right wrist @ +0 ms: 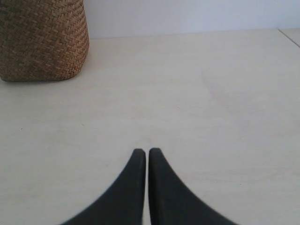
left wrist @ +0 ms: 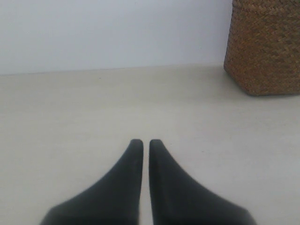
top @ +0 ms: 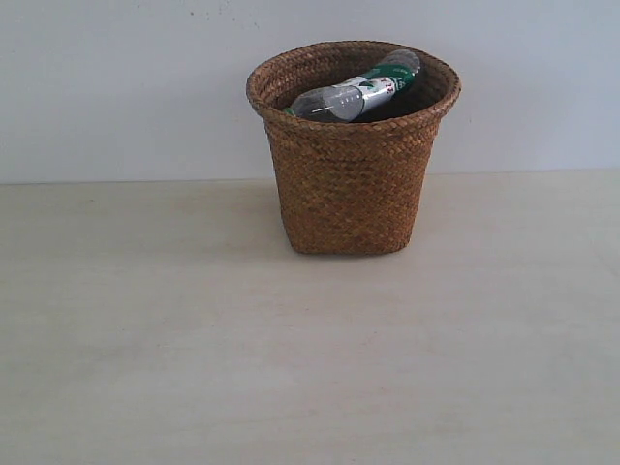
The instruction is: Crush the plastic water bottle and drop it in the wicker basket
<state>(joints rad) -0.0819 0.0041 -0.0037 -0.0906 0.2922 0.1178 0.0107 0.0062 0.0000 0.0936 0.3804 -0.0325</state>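
The brown wicker basket stands on the table near the back wall. The plastic water bottle lies slanted inside it, its clear base and white-and-green label showing above the rim; the cap end rests against the near left rim. Neither gripper shows in the exterior view. In the left wrist view my left gripper is shut on nothing, well above bare table, with the basket well ahead and off to one side. My right gripper is likewise shut and empty, the basket far ahead on the other side.
A pale wooden tabletop runs up to a plain white wall. A table edge shows at the far corner of the right wrist view.
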